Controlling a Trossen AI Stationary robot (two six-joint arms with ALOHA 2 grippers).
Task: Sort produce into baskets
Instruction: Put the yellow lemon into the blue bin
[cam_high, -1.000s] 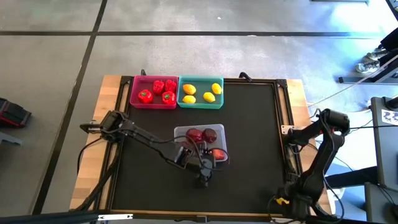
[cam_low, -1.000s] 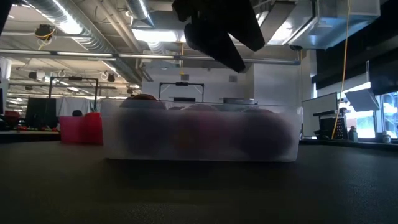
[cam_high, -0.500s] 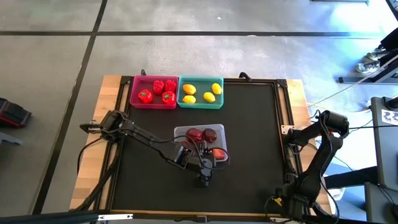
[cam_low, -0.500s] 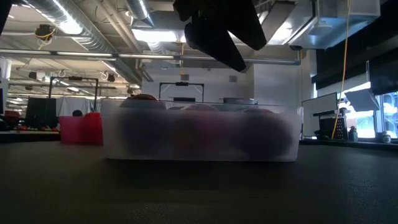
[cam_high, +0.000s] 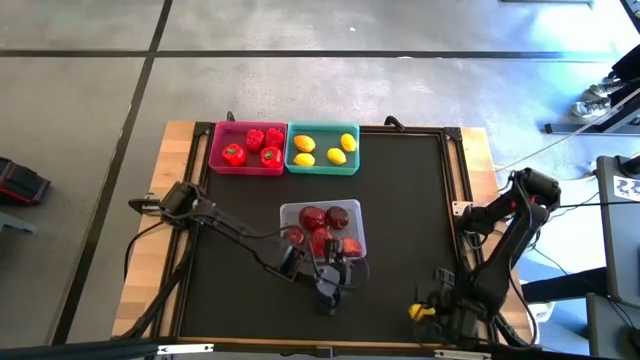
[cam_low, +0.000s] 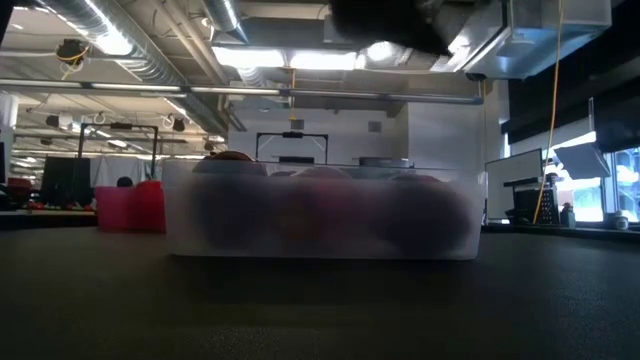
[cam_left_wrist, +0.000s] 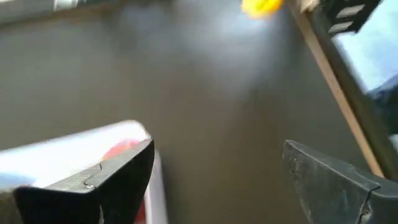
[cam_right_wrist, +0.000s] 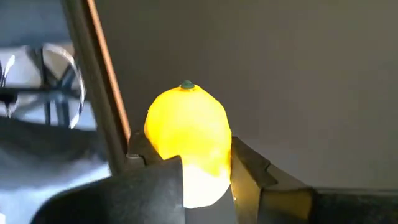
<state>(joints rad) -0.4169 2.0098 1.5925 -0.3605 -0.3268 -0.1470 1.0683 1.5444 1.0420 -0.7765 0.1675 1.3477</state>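
**One lemon held, three baskets filled**

One lemon sits clamped between my right jaws, its green stem end pointing away from me, low over the near right corner of the desk, close beside the wooden edge strip. From above it shows as a yellow spot at the tip of my right arm.

My left jaws hang apart and hold nothing, just off the near side of the translucent basket. Past one left finger I see that basket's pale corner with something red inside it. The basket lies at the middle of the desk, holding dark red apples.

Well beyond it, at the far edge, the pink basket and the teal basket stand side by side, touching. Red peppers fill the pink one; four lemons lie in the teal one.
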